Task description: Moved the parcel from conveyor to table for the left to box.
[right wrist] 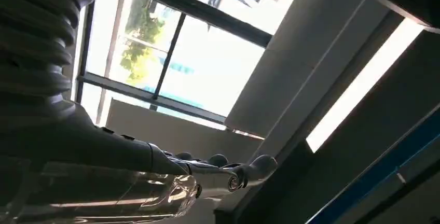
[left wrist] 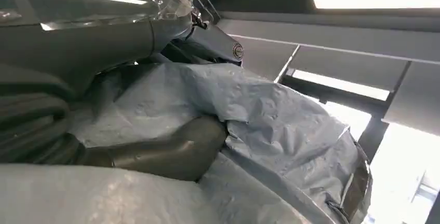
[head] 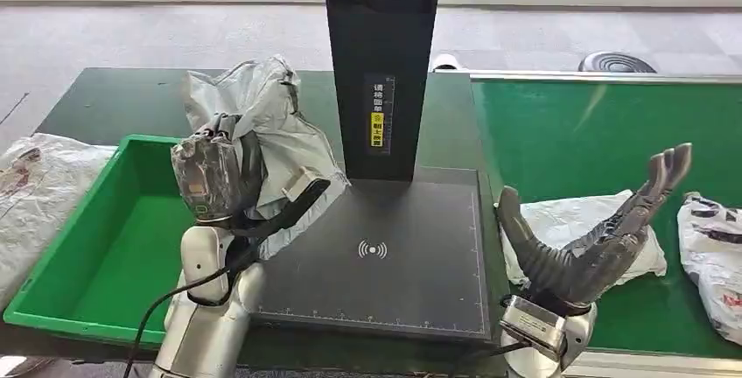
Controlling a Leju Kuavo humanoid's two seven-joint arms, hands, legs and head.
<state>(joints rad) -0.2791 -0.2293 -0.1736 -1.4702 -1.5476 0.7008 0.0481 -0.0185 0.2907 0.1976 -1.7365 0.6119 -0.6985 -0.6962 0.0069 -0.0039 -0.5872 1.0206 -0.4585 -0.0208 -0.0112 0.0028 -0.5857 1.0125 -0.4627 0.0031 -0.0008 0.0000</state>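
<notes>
We are in the boxing half of the job: our left hand (head: 219, 168) grips the grey parcel (head: 262, 133), lifted off the scanner pad (head: 376, 255) and hanging over the pad's left edge, at about ten o'clock from the pad's centre mark and just at three o'clock of the green bin (head: 114, 247); in the left wrist view the thumb (left wrist: 166, 149) presses into the crumpled film of the parcel (left wrist: 270, 115), so we judge the hold firm, though the far fingers are hidden by the bag. Our right hand (head: 604, 229) stands raised over the conveyor (head: 604, 124) at about four o'clock from the pad, fingers spread and pointing up, holding nothing; the right wrist view looks up at the ceiling and windows with the fingers (right wrist: 228, 172) stretched out and bare. A white parcel (head: 577, 220) lies on the belt just behind that hand, and another bag (head: 713, 255) lies at the belt's three o'clock edge. The black post (head: 381, 63) stands at twelve o'clock of the pad. The next move, as we judge it, calls for swinging the left hand toward nine o'clock until the parcel hangs wholly above the bin, clear of its near wall, then loosening the fingers; the limp film may snag on the thumb, so we should release low
</notes>
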